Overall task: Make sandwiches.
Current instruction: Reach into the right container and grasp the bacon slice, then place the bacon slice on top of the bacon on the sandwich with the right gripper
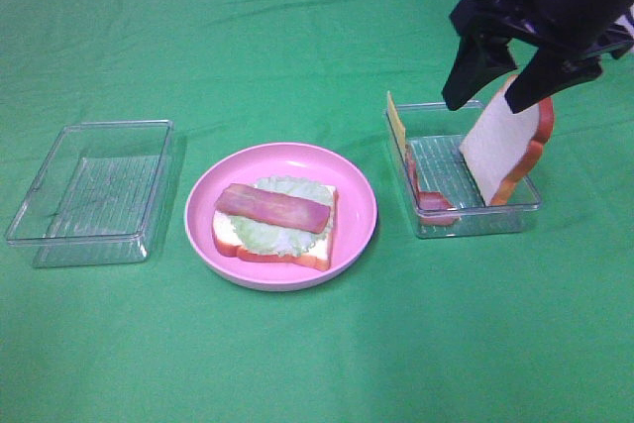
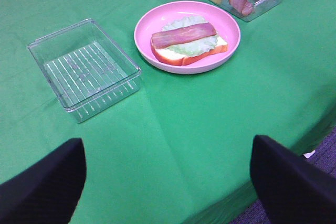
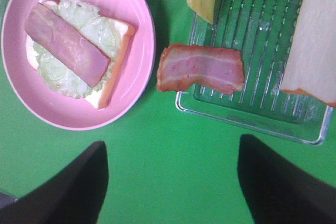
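Sandwich (image 1: 275,225) lies open-faced on the pink plate (image 1: 363,213) mid-counter (image 1: 297,364). Its bacon strip (image 1: 272,208) runs left to right, dipping slightly rightward. The right gripper (image 1: 483,106) hangs spread just over an upright bread slice (image 1: 500,151) in the right tray (image 1: 428,227). From the left wrist, the sandwich sits flat on the plate, well beyond the left gripper (image 2: 168,182), whose fingers stand wide and bare. From the right wrist, the right gripper grasps nothing, and the strip crosses the lettuce (image 3: 58,74) diagonally.

Pink plate (image 1: 359,207), green cloth (image 1: 297,47), pale green lettuce (image 1: 261,234), reddish-pink bacon (image 1: 272,208), clear ribbed tray (image 1: 94,242)
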